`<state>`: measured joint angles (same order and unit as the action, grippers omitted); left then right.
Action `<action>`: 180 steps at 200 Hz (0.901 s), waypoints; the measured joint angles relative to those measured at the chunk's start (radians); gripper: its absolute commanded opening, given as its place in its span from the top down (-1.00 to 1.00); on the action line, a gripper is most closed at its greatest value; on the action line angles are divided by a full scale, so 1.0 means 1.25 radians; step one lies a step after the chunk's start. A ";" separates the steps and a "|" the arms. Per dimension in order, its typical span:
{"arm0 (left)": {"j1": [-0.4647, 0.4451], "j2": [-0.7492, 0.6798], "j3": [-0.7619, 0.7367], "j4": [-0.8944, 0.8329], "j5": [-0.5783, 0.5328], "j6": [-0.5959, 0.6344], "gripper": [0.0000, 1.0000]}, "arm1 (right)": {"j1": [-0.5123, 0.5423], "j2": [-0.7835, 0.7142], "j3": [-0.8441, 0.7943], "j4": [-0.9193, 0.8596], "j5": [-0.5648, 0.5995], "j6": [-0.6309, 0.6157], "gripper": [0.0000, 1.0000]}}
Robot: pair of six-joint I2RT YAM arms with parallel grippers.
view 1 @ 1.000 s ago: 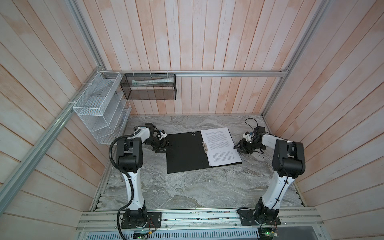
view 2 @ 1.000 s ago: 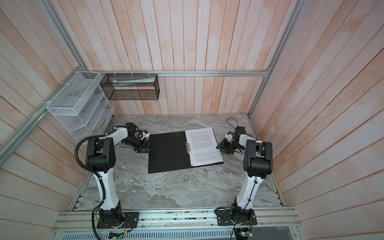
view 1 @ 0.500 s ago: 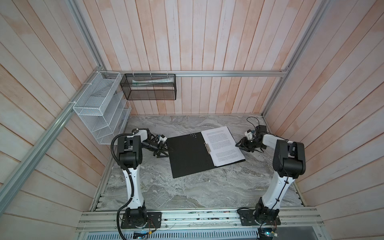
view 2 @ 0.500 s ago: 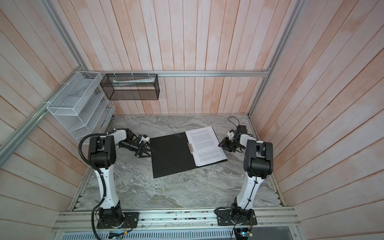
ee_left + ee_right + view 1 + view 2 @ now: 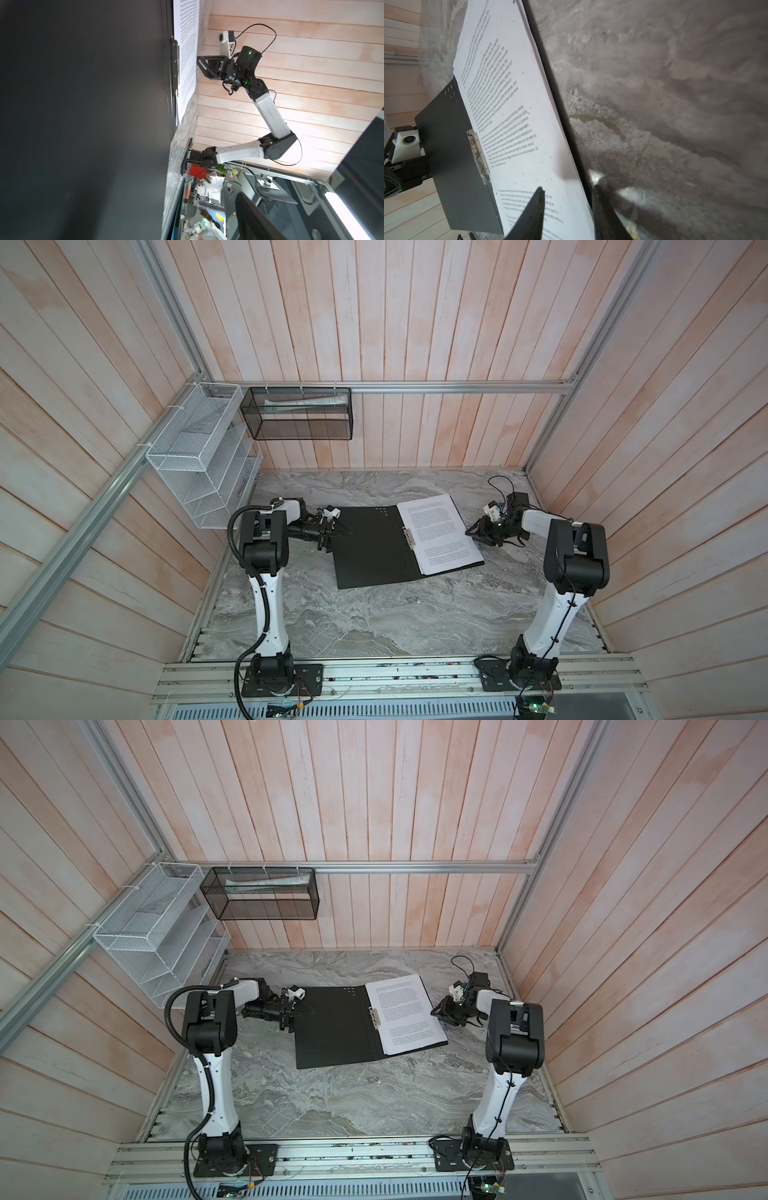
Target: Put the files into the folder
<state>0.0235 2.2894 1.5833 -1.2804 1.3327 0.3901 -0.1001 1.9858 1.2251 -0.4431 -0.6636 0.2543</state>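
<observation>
Your left gripper (image 5: 336,537) hovered at the left edge of the folder (image 5: 370,551), jaws spread, holding nothing. On your right gripper (image 5: 568,189) the jaws stood apart, straddling the outer edge of the files (image 5: 512,104).

The folder (image 5: 370,547) lies open on the worktop (image 5: 374,622) toward its back edge, with the files (image 5: 440,531) on its right half, beside the clip (image 5: 409,537). The left hand (image 5: 336,537) sits at the folder's left edge, the right hand (image 5: 472,530) at its right edge.
</observation>
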 measured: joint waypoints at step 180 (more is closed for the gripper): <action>-0.005 -0.208 -0.089 0.217 -0.255 -0.228 -0.26 | 0.028 0.003 -0.019 -0.073 -0.085 0.006 0.23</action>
<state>0.0166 2.0296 1.4719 -1.0092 1.0142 0.1047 -0.0654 1.9900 1.2015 -0.5346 -0.7692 0.2615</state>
